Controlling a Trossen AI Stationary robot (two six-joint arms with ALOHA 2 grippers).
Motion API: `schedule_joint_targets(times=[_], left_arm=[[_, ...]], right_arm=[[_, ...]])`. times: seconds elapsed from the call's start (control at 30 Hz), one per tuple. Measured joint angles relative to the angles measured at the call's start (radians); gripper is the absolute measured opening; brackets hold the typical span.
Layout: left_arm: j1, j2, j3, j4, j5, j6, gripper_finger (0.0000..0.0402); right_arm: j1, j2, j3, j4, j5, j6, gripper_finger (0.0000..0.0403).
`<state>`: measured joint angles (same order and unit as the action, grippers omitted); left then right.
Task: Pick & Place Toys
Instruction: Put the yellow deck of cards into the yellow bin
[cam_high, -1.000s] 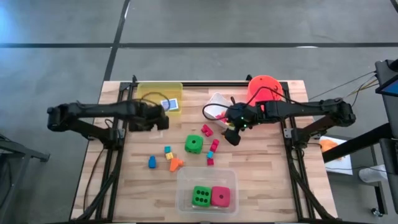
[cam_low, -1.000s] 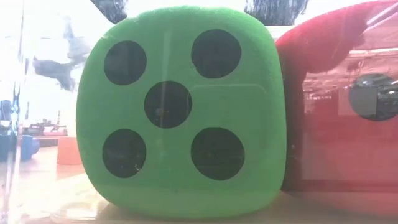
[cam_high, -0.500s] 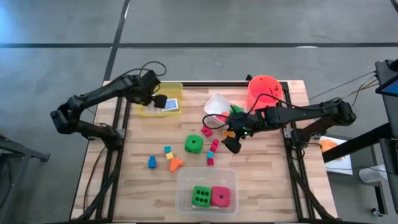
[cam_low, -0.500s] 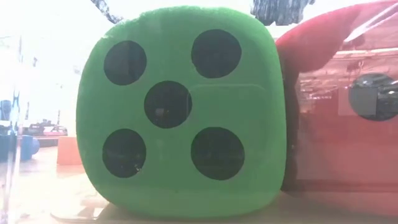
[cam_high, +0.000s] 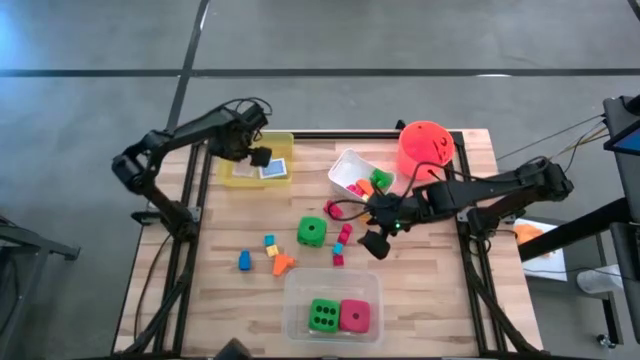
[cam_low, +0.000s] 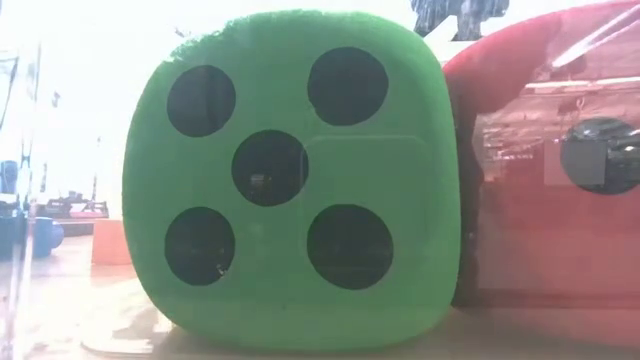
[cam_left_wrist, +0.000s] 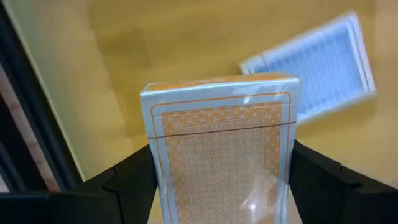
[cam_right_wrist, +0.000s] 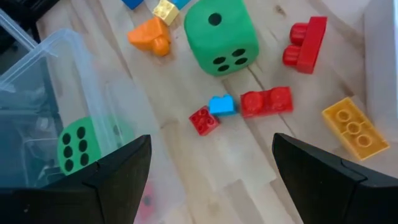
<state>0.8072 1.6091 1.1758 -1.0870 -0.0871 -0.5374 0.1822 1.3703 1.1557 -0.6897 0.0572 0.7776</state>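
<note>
My left gripper (cam_high: 258, 157) hangs over the yellow tub (cam_high: 232, 148) at the table's far left, shut on a beige patterned tile (cam_left_wrist: 221, 155). A blue tile (cam_left_wrist: 317, 68) lies flat on the tub's floor. My right gripper (cam_high: 376, 243) stands open above the table's middle, with nothing between its fingers. Below it lie a green die (cam_right_wrist: 221, 37), red blocks (cam_right_wrist: 267, 101), a small blue block (cam_right_wrist: 221, 104), a yellow block (cam_right_wrist: 351, 127) and an orange block (cam_right_wrist: 151, 36). A green die (cam_low: 285, 180) and a pink die (cam_low: 550, 170) sit in the clear tub (cam_high: 300, 282). My left gripper pinches the beige tile by its two opposite side edges (cam_left_wrist: 154, 168), one finger on each. The fingers point down from above. The tile stands on edge along the fingers, reaching past their tips, its patterned face showing, above the yellow tub's floor.
A white tub (cam_high: 345, 160) with a few blocks and an orange bucket (cam_high: 425, 145) stand at the far right. More small blocks (cam_high: 270, 250) lie left of the middle. The clear tub fills the middle of the near edge.
My left gripper has swung from the table's left middle toward the far edge and now hangs over the yellow tub; its wrist has rolled. My right gripper has drifted a little toward the near edge. The toys on the table have not moved.
</note>
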Motion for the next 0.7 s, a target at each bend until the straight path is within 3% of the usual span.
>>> schedule_joint_targets(times=[0.27, 0.7], left_arm=[[0.076, 0.065, 0.027, 0.05, -0.003, -0.014, 0.0285], [0.083, 0.094, -0.121, 0.197, -0.018, -0.111, 0.0285]], right_arm=[[0.039, 0.0, 0.0, 0.0, 0.035, 0.046, 0.033], [0.058, 0.001, 0.0, 0.0, 0.058, 0.09, 0.033]])
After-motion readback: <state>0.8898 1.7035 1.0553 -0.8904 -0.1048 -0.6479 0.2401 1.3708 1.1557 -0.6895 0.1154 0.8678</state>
